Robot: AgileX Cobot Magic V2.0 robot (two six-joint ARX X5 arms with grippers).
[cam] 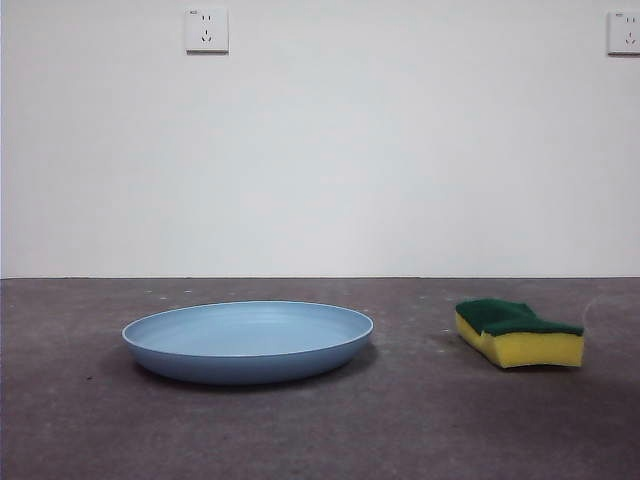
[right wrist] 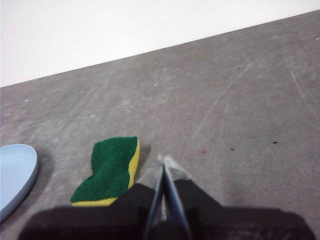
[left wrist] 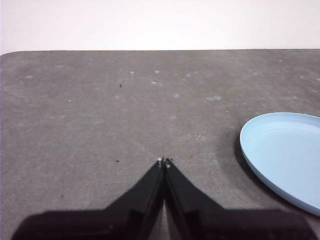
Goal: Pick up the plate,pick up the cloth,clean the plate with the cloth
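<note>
In the left wrist view the left gripper (left wrist: 164, 161) has its two black jaws pressed together, the tips meeting at a point with no gap between them, and nothing is caught there; it hangs over bare grey table (left wrist: 100, 115), and the plate (left wrist: 285, 155) lies apart from it to one side, only part of its light-blue rim and bowl showing at the picture's edge. In the right wrist view the right gripper (right wrist: 164, 161) is likewise closed tip to tip and holds nothing; the cloth (right wrist: 107, 172), which is a yellow sponge with a dark green top, lies flat on the table just beside the jaws without touching them, green side up, and a sliver of the plate (right wrist: 17, 172) shows beyond the sponge at the frame's edge. From the front view, neither arm is seen. Nearest the camera is the worn, speckled table (cam: 420, 430). On it the plate (cam: 248, 340) sits upright left of centre, wide and shallow, with faint rings inside. The cloth (cam: 520, 335) rests well apart from it on the right, its wavy yellow side facing the camera. Behind the table stands a white wall (cam: 400, 150), with one wall socket (cam: 206, 30) high on the left and a second socket (cam: 624, 33) cut by the right edge.
</note>
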